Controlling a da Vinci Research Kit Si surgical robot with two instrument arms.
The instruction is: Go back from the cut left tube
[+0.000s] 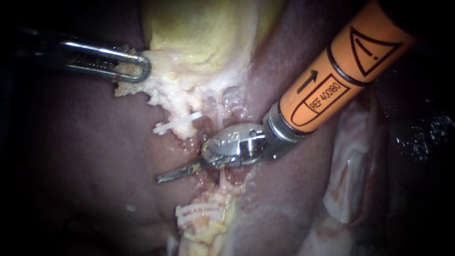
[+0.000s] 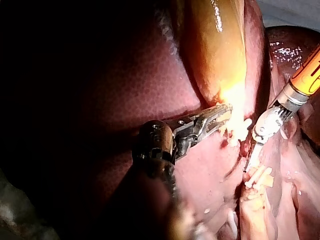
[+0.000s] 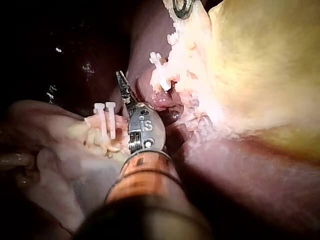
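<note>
Reaching in from the upper right, the right instrument (image 1: 167,176) lies low over the liver (image 1: 71,156) on its orange shaft. Its thin jaws are pressed together and hold nothing. They lie in the gap of the cut tube (image 1: 184,130), between its two ends. The upper end hangs below the gallbladder's (image 1: 204,33) lower edge and carries a white clip (image 1: 170,125). The lower end sits near the liver's lower edge with more clips (image 1: 196,212) across it. I cannot tell whether the jaws touch either end. From the upper left, the left instrument (image 1: 140,66) has its looped jaws closed on the pale tissue (image 1: 161,90) at the gallbladder's lower edge, well apart from the right instrument's tip.
</note>
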